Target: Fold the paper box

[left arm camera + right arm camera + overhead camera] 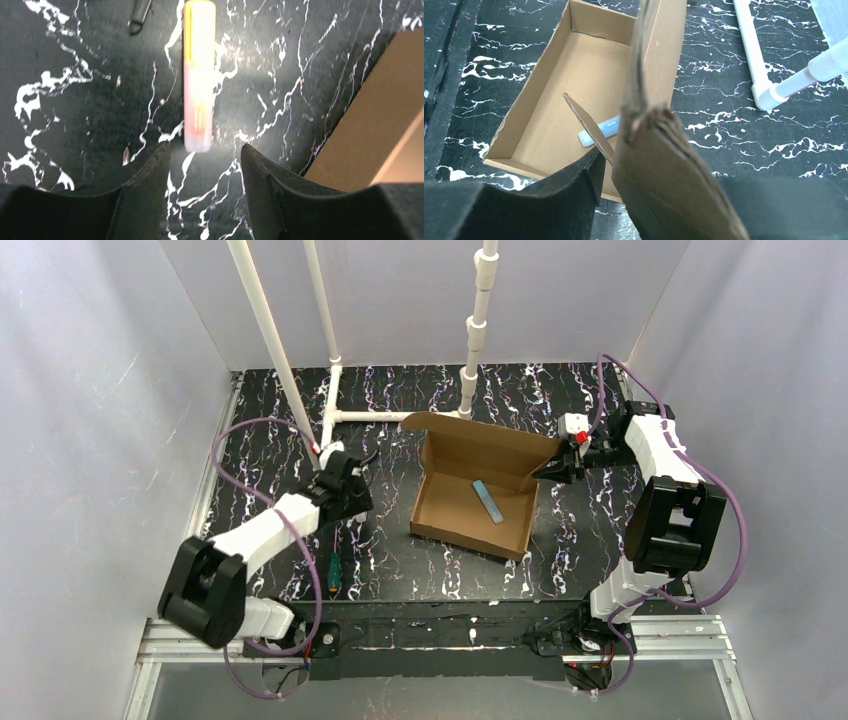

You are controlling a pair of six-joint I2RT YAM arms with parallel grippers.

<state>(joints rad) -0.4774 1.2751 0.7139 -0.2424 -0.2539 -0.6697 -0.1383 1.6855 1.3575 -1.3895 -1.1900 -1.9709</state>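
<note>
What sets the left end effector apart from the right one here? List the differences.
The left end effector stands open and empty; the right end effector is shut on a flap of the paper box. The left hangs over the table with a pale marker just ahead; the right sits at the box's right side. Both are black.

The near flap of the paper box [664, 170] is blurred in the right wrist view and hides one of the fingers [549, 205]; a smaller flap covers part of the blue stick [610, 125]. In the left wrist view glare blurs the pale marker [198, 75], and the right edge cuts the box.
</note>
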